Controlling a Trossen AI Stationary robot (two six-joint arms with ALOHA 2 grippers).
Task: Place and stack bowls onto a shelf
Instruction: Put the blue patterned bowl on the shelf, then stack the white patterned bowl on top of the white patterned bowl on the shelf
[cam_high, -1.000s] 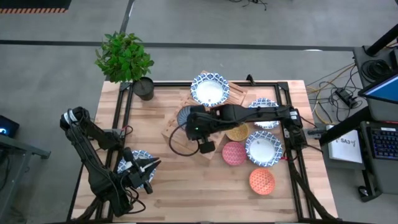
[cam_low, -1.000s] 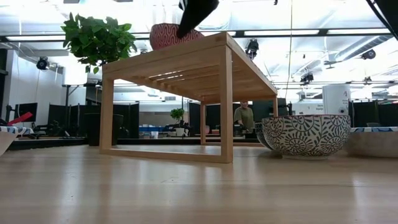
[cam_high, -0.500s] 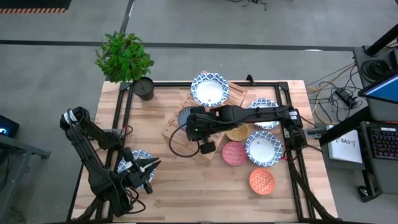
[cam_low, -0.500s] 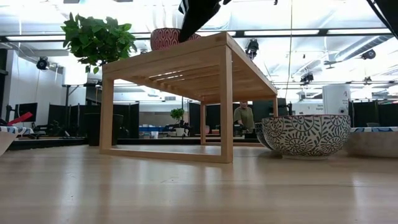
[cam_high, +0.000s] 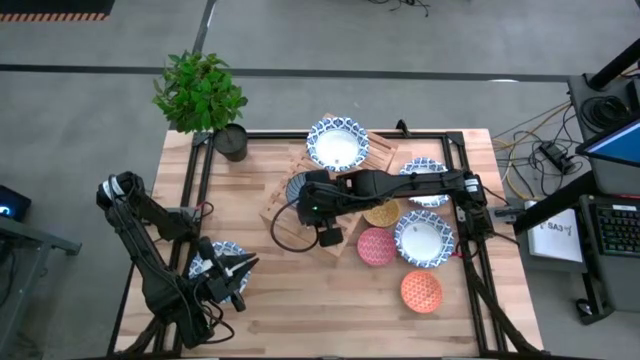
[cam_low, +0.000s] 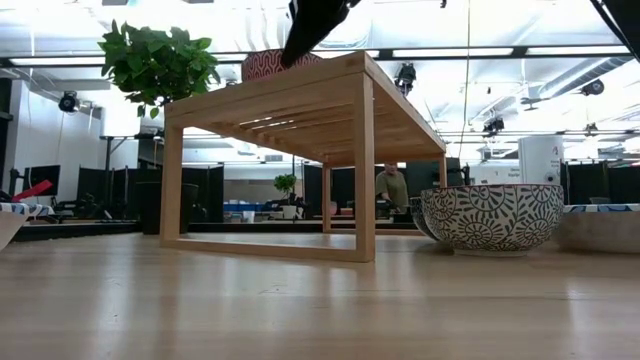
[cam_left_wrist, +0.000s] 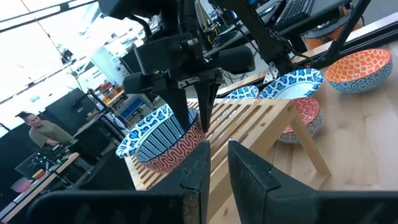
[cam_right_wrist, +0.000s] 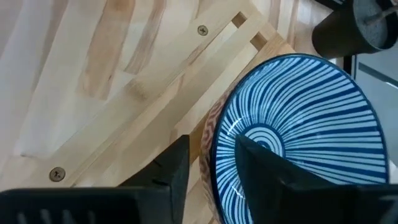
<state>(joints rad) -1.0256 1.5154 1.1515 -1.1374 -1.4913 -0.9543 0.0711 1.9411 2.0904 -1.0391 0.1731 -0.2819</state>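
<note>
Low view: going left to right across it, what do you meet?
Bowl edge at the left border → potted plant → shelf with a red-patterned bowl on top → dark patterned bowl → bowl at the right border.

The right arm stretches across the table toward the left, its right gripper (cam_left_wrist: 198, 98) pointing down at a slant with the two dark fingers (cam_right_wrist: 176, 167) parted, one on each side of a rim. The left arm is folded back at its own side, left gripper (cam_high: 236, 272) raised and level.
</note>
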